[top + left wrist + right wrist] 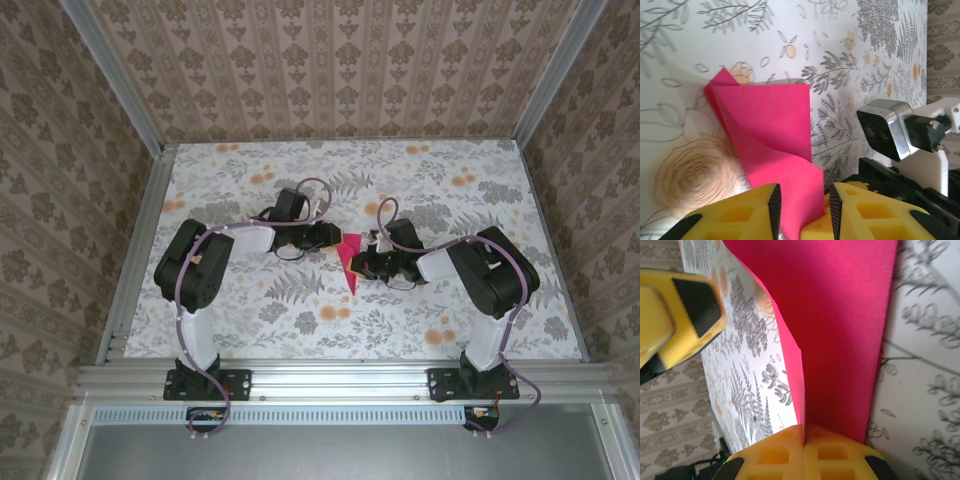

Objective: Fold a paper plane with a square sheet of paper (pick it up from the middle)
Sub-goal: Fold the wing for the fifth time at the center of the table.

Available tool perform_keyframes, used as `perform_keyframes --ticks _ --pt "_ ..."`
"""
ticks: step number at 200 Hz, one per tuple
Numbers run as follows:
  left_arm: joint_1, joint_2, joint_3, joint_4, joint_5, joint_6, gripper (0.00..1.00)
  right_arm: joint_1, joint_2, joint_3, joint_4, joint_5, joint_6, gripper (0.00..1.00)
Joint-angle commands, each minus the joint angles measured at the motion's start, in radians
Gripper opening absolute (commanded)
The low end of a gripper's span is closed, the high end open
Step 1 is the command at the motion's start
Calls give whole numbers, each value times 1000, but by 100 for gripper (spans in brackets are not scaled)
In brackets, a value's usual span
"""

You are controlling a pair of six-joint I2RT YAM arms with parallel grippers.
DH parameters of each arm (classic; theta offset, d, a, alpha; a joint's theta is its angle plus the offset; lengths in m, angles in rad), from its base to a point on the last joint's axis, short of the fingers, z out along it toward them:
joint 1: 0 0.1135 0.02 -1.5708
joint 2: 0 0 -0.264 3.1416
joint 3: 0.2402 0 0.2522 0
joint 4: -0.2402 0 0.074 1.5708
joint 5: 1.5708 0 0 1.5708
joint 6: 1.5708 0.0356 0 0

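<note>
Where the arms meet: folded magenta sheet (350, 265) on floral counter (300, 320)
Left pincer (803, 202): partly spread, near sheet
Right pincer (804, 432): pinching sheet's fold

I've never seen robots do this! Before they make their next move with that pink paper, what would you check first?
1. Right tool shut on the pink paper: ok.
2. Left tool gripping it: no; its jaws stand apart with no paper between them.
3. Paper free of tears: ok where visible.
4. Folds pressed flat: not ok; the paper curls loosely near the left tool.
5. Tools not touching each other: ok.
</note>
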Motion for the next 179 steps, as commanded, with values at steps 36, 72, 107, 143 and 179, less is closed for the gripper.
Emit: perform_keyframes --ticks 36,72,107,143,179 --pt "58 -131 -65 -39 -1 74 37 20 -40 -10 -125 -172 -152 0" --pt "78 -159 -136 17 10 76 38 22 -66 -32 -80 -197 -134 0" --pt "69 -171 -166 81 37 82 38 15 -53 -72 97 -218 -19 0" --pt "31 -165 -149 80 34 109 38 9 -47 -98 192 -218 45 0" --pt "9 -126 -132 101 25 93 38 -5 -52 -118 201 -197 54 0"
